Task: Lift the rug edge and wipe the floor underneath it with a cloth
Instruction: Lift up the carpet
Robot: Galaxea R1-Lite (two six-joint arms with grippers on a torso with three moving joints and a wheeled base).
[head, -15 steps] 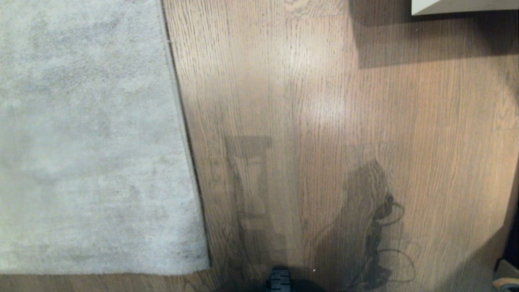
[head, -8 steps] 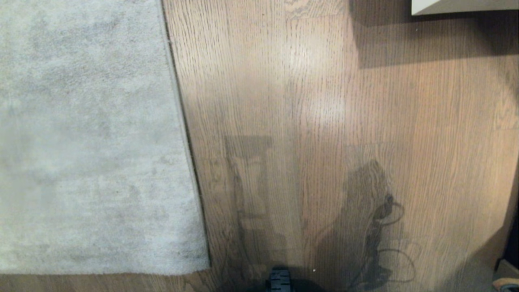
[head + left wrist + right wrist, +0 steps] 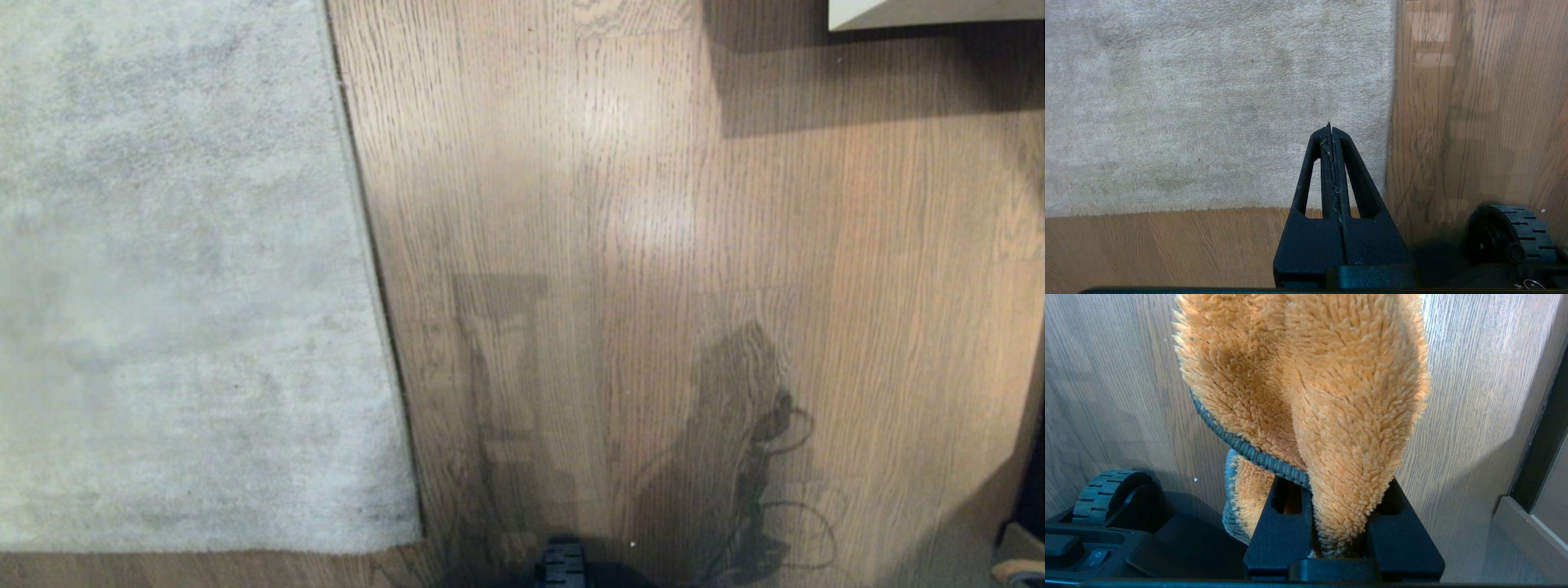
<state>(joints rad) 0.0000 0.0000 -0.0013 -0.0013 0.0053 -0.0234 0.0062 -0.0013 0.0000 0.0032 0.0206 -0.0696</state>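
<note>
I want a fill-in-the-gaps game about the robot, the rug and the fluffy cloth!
1. The right gripper is shut on the orange ____.
2. The left gripper is shut and holds ____.
3. The rug edge lies ____ on the floor, not lifted yet.
4. In the head view, the grey rug is on the robot's ____ side.

Missing words: cloth; nothing; flat; left

The cloth (image 3: 1306, 396) hides the right tool's (image 3: 1337, 522) fingertips and runs past the frame's edge.
</note>
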